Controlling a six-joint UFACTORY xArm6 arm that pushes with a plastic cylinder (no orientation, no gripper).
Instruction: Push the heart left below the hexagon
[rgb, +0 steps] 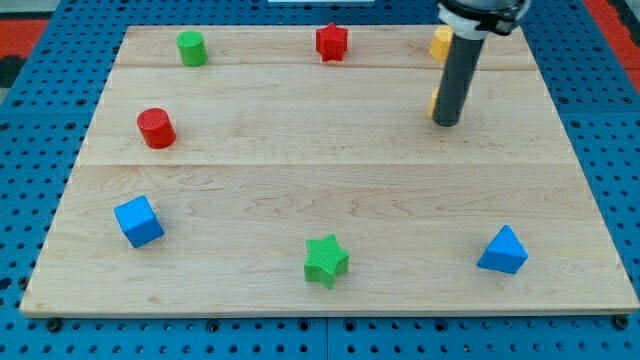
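**Block count on the tabletop**

Eight blocks show in all; two are red, a cylinder (156, 128) and a star-like block (332, 42); two are green, a cylinder (192, 47) and a star (326, 260); two are blue, a cube (138, 221) and a triangular block (503, 250); two are yellow, an upper block (441, 42) and a lower sliver (434, 102), the latter mostly hidden behind one dark rod (455, 80), shapes unclear.
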